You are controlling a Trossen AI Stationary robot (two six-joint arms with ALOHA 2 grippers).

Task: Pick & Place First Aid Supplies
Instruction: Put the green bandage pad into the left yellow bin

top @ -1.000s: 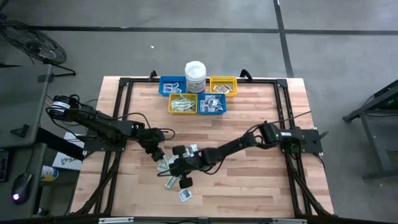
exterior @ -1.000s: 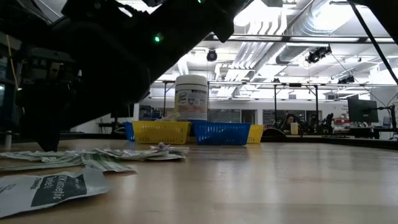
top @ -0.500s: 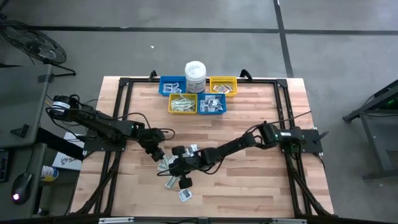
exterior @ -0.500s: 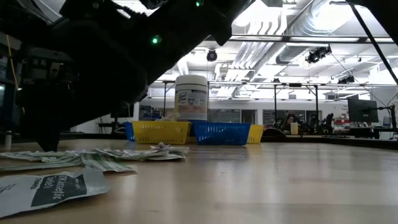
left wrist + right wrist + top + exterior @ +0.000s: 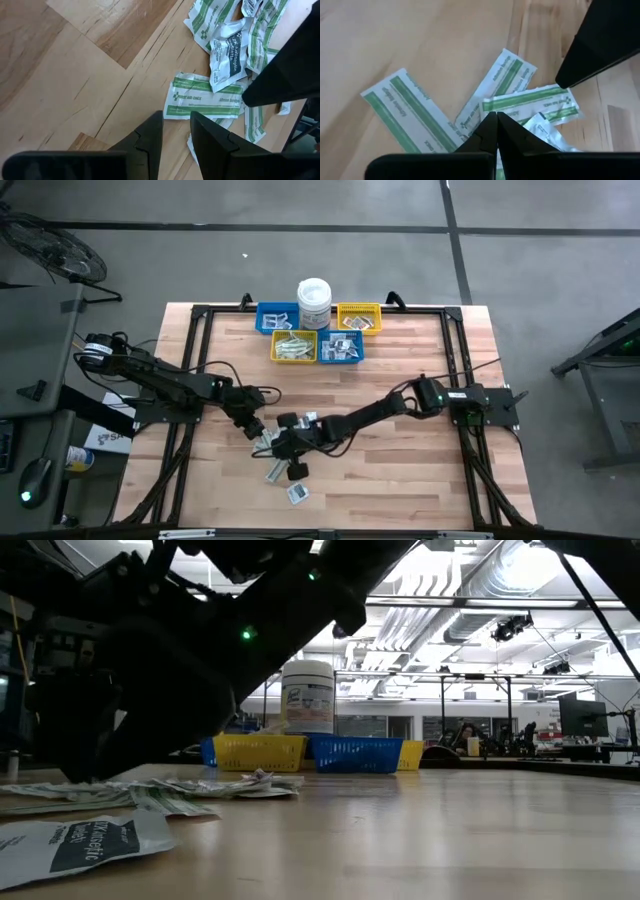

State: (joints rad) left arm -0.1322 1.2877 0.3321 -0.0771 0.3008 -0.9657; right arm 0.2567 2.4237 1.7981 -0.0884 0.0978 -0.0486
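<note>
Both arms are crowded over the same little heap of first aid supplies (image 5: 272, 452), which sits on the table (image 5: 400, 480) toward the front edge, left of the middle. A couple of packets lie loose a bit nearer that front edge, including a white packet (image 5: 75, 843) with dark print. The front and middle of the table's right half and the front right corner are bare wood, so there's loads of room over there. Along the back edge sit the bins (image 5: 318, 332) with the white tub (image 5: 314, 299) between them, well apart from the heap.

The left gripper (image 5: 176, 136) hangs just above the wood at the heap's left side, fingers a narrow gap apart with nothing between them, tips near a green-and-white strip (image 5: 207, 97). The right gripper (image 5: 496, 131) is closed tight, fingers pressed together, pointing down right over the strips; can't tell if it's pinching one.

Compared with a second ago, the right arm has shifted slightly toward the left and back over the heap; the left arm looks unchanged.
</note>
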